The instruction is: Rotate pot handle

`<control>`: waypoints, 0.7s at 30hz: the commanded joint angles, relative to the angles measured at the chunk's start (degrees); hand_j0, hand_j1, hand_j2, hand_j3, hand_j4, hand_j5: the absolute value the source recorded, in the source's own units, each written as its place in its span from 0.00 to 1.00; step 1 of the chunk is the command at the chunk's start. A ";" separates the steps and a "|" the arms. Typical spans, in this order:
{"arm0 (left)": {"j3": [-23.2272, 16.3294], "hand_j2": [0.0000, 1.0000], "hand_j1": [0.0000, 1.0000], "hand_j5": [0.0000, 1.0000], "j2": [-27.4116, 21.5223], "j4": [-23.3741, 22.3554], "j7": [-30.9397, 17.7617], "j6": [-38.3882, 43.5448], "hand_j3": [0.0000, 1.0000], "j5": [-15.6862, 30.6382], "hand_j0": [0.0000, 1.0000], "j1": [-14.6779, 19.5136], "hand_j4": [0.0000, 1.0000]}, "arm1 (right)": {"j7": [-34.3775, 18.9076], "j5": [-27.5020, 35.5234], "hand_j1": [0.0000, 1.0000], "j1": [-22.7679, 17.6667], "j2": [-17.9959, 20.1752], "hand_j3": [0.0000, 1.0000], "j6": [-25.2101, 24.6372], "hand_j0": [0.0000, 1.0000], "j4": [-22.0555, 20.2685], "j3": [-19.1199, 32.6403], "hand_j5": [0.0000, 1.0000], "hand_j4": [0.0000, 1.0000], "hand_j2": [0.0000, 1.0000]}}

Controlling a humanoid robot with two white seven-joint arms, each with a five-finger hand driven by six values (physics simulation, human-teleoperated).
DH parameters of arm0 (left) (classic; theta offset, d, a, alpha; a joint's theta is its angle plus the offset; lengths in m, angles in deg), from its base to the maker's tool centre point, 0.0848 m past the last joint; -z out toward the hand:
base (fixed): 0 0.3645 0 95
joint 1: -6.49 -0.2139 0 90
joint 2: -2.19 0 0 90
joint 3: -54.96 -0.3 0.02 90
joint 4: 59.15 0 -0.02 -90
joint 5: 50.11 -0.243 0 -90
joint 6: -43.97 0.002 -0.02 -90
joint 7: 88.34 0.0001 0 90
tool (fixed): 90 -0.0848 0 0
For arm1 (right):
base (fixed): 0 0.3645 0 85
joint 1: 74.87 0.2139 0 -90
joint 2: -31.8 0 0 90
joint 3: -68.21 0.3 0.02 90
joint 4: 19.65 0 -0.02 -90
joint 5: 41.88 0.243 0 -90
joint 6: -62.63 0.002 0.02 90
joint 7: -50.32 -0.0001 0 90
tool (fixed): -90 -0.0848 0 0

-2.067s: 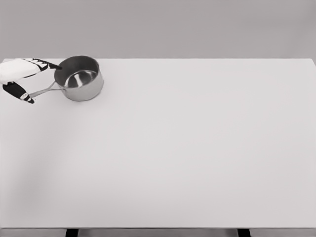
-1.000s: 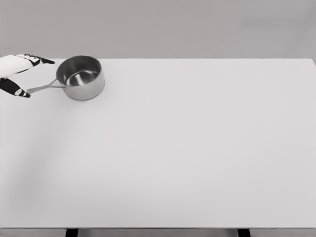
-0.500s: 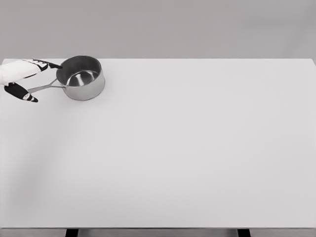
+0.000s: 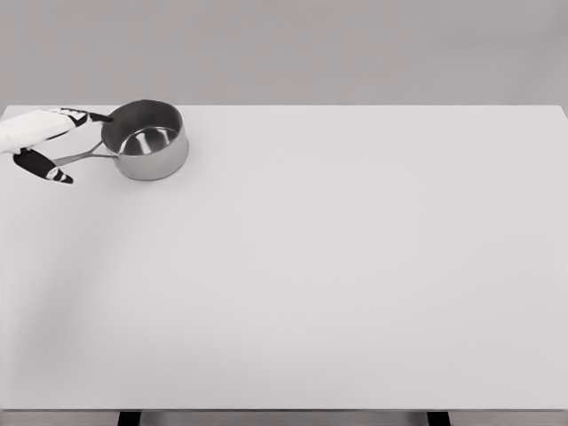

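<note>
At the worktop's [image 4: 355,266] far left corner, the left hand [image 4: 35,138] brackets the saucepan's [image 4: 146,142] handle [image 4: 84,156] with spread fingers, apparently gripping nothing; next, push the handle sideways.

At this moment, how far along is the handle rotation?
Done: the left hand has reached the pot at the table's far left corner. In hand: its spread fingers bracket the handle, which points left; contact is unclear. Left: the turn itself, as far as one frame shows.

one pot [image 4: 145,139], one table [image 4: 337,266], one hand [image 4: 35,133]
</note>
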 commanded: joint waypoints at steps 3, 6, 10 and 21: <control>1.10 1.00 1.00 1.00 0.10 -0.88 0.03 0.11 1.00 0.24 1.00 0.00 1.00 | -0.01 -0.02 1.00 0.00 0.01 1.00 0.01 1.00 0.00 0.01 1.00 1.00 1.00; 2.16 1.00 1.00 1.00 0.53 -1.76 0.03 0.11 1.00 0.24 1.00 0.09 1.00 | -0.01 -0.02 1.00 0.00 0.01 1.00 0.01 1.00 0.00 0.01 1.00 1.00 1.00; 3.39 1.00 1.00 1.00 0.89 -3.52 0.03 0.11 1.00 0.24 1.00 0.18 1.00 | -0.01 -0.02 1.00 0.00 0.01 1.00 0.01 1.00 0.00 0.01 1.00 1.00 1.00; 4.88 1.00 1.00 1.00 1.15 -5.71 0.03 0.11 1.00 0.32 1.00 0.53 1.00 | -0.01 -0.02 1.00 0.00 0.01 1.00 0.01 1.00 0.00 0.01 1.00 1.00 1.00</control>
